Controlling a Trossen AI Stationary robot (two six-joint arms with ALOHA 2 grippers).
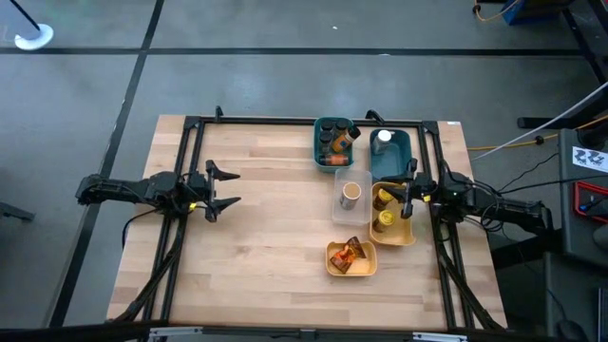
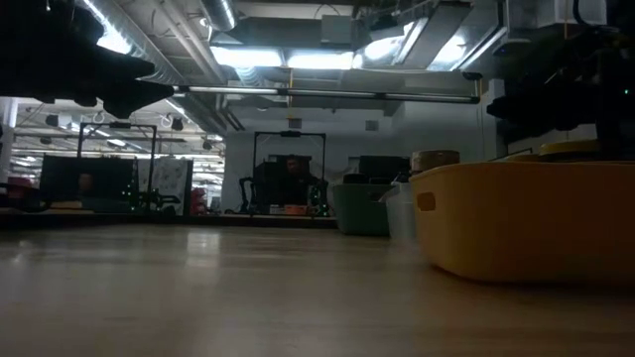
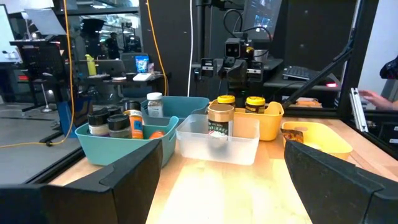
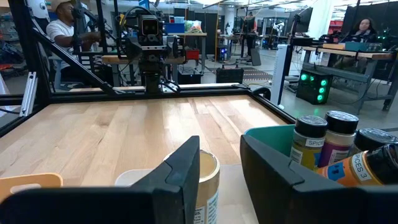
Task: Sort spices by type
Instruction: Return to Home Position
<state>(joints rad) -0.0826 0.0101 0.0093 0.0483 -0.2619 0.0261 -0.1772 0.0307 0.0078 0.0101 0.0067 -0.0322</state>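
Flanking the table [image 1: 275, 237], left gripper [image 1: 231, 187] well apart from bins [image 1: 393, 241], right gripper [image 1: 408, 195] above

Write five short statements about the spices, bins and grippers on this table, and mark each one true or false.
1. The clear bin holds a single jar. True.
2. The orange packets lie on the bare table. False: they lie in the small yellow bin.
3. The left gripper holds a jar. False: it is open and empty, over the table's left side.
4. The yellow-lidded jars stand in the big yellow bin. True.
5. The right gripper is open. True.
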